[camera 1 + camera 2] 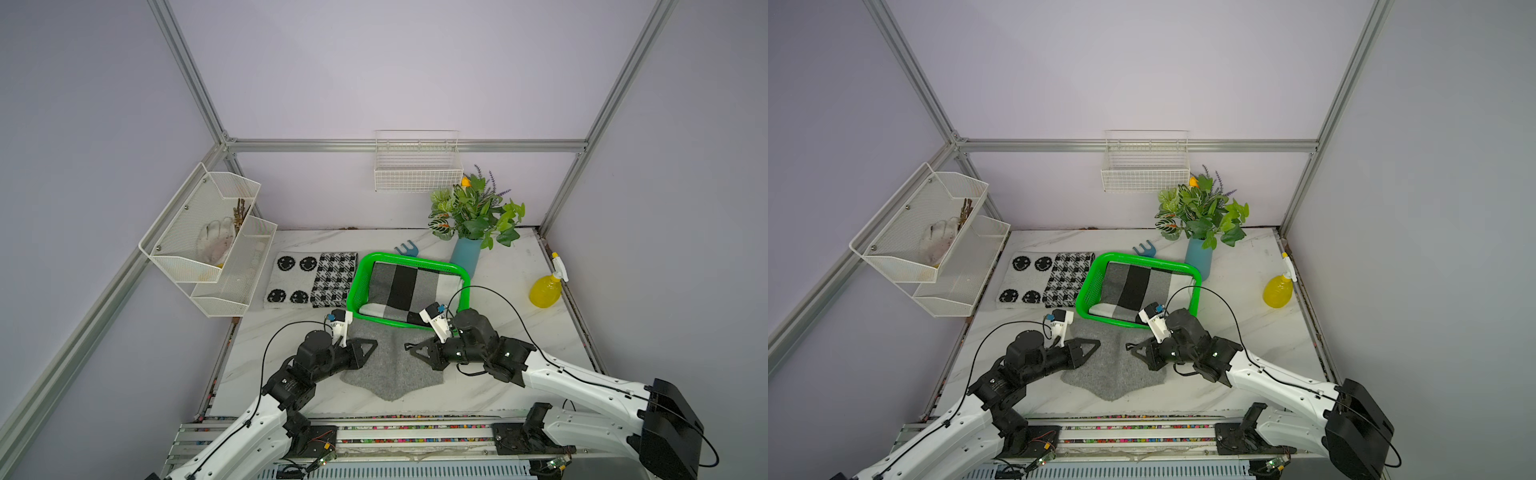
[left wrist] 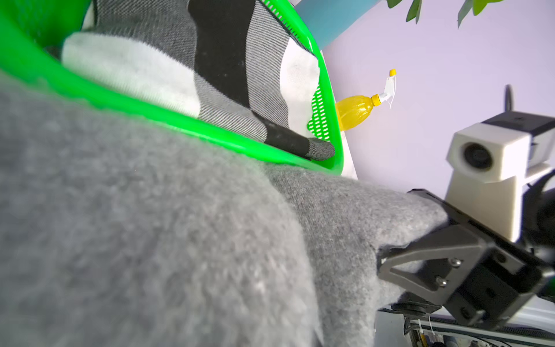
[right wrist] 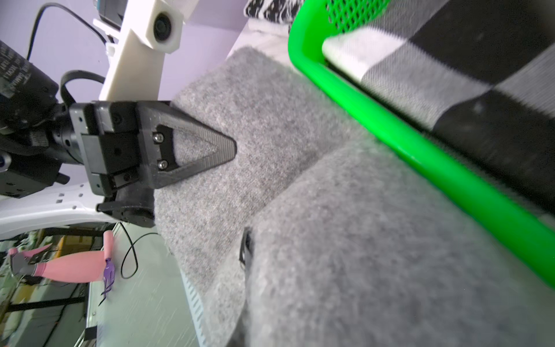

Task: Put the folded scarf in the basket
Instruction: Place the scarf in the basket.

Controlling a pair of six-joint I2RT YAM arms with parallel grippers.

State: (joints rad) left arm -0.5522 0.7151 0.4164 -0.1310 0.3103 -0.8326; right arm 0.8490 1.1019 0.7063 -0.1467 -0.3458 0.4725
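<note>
Left pincer [image 1: 374, 344] and right pincer [image 1: 409, 349] clamp the grey scarf [image 1: 390, 370] (beside the basket [image 1: 356, 286]).

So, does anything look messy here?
The grey scarf looks messy: pinched at each side by the left gripper and right gripper, it bunches and its near edge sags to a crooked point. The basket sits a bit askew, a checked scarf already inside.

left arm [image 1: 257, 419] stretched forward, low, wrist turned inward | left gripper [image 1: 373, 343] pinched tight on grey scarf [image 1: 390, 374] | right arm [image 1: 582, 388] mirrored | right gripper [image 1: 410, 348] pinched tight on same scarf | tips facing, apart
</note>
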